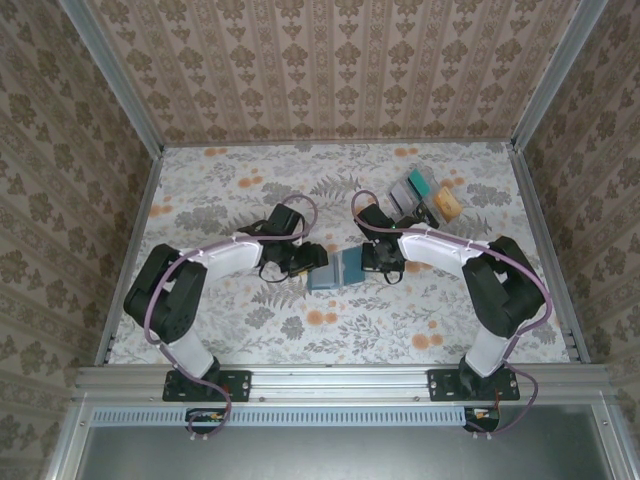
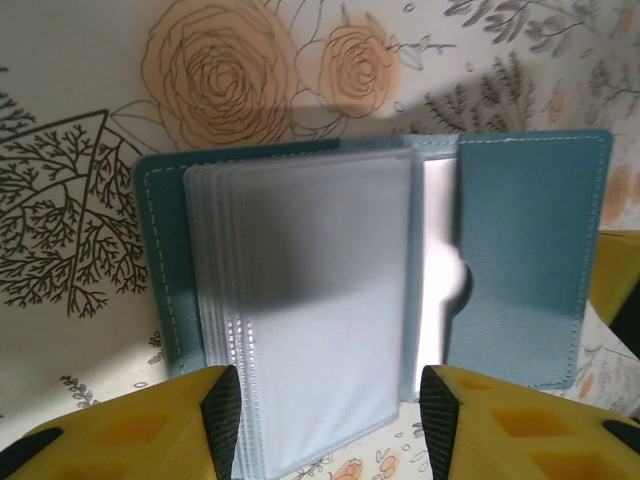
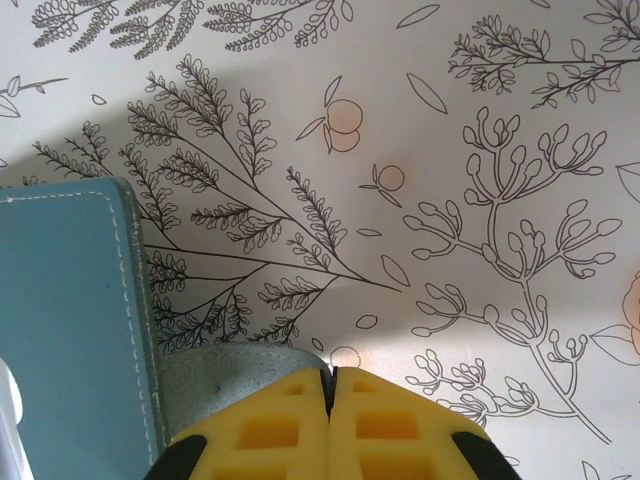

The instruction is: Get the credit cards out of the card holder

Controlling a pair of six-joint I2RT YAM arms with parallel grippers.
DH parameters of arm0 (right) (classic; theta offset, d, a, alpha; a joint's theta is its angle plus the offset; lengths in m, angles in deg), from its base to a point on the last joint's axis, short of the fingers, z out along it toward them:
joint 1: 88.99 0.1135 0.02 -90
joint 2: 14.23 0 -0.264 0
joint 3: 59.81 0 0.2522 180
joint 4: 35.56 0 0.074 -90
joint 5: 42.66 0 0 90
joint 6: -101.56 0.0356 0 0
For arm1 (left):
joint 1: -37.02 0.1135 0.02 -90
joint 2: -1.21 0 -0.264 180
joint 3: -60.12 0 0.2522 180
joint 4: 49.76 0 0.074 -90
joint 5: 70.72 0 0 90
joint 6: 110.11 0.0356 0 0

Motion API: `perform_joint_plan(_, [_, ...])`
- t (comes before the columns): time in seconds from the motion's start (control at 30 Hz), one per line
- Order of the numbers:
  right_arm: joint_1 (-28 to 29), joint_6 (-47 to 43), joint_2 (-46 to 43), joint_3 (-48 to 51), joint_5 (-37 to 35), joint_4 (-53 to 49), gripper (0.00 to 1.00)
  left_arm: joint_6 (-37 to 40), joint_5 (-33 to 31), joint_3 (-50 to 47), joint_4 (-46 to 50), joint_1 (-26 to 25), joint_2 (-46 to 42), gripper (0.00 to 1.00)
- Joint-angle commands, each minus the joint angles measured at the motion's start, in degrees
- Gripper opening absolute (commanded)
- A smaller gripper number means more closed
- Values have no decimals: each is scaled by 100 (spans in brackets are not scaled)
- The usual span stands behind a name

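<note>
**At table (image 1: 230, 190) ctr: pinch a card edge, not the sleeves**

L gripper (image 2: 330, 425) sits at the card holder's (image 1: 335, 270) 9 o'clock. Its jaws are approx. half apart. The fingertips (image 2: 222, 405) flank the clear sleeve stack (image 2: 310, 300) at its 6 o'clock end and look edge-to-edge w/ it. Can't tell if it's truly pinched.

The holder lies open and flat, w/ a pale card (image 2: 437, 250) tucked in the 3 o'clock pocket. My read: squeezing the stack across its width will likely buckle it. Better to catch one card's exposed edge by the thumb notch & draw it straight along the slot.

R gripper (image 3: 331, 385), at 3 o'clock, is closed on the holder's grey flap, tips down just beside the holder's edge. It'd anchor better pressing on the panel itself.

Loose cards (image 1: 428, 195) lie toward 1 o'clock; steer clear.
</note>
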Motion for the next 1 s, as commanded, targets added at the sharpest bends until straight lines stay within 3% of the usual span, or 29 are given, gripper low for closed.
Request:
perform_joint_plan(0.0, [-25, -2, 115, 12, -111, -23, 5, 209, -90, 211, 219, -70, 127, 53])
perform_joint_plan(0.23, [-24, -9, 163, 3, -109, -2, 5, 270, -15, 337, 226, -114, 293, 47])
perform_joint_plan(0.97, [-17, 15, 151, 54, -149, 47, 5, 394, -109, 491, 471, -88, 392, 51])
